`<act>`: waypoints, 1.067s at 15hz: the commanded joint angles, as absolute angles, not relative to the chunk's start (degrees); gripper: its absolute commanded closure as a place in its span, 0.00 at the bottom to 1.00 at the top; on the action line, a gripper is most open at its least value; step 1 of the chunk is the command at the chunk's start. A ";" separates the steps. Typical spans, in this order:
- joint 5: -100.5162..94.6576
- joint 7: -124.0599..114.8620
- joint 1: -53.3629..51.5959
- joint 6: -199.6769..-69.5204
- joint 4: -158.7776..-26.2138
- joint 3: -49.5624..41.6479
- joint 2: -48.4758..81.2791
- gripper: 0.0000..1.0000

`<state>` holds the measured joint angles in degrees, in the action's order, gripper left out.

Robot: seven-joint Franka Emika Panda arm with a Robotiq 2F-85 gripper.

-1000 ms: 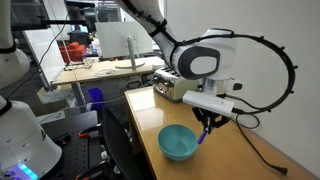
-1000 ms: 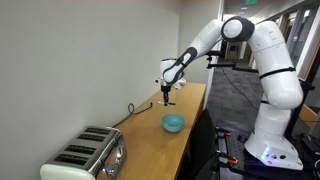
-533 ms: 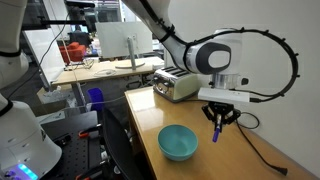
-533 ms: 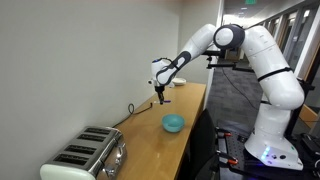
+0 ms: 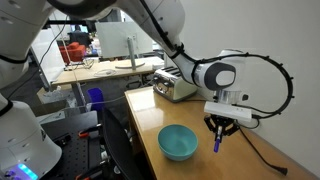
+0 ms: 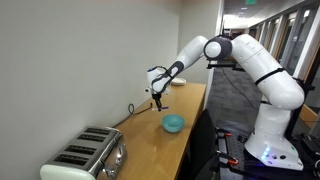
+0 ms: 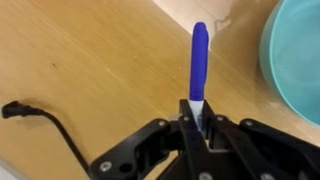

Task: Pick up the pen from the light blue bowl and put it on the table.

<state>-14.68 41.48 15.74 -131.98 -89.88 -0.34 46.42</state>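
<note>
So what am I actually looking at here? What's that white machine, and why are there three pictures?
It is one white robot arm with a pair of jaws at its end, steered by a person. Two pictures come from cameras standing in the room. The third comes from a camera on the arm's wrist, looking past the jaws. On the wooden table are a light blue bowl, a silver toaster and a black cable. The jaws are shut on a blue pen, gripping it by its paler end. The pen is over the table, beside the bowl, not in it.
</note>
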 commanded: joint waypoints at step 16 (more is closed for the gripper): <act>-13.46 41.71 16.22 -128.70 -78.29 0.95 52.60 0.10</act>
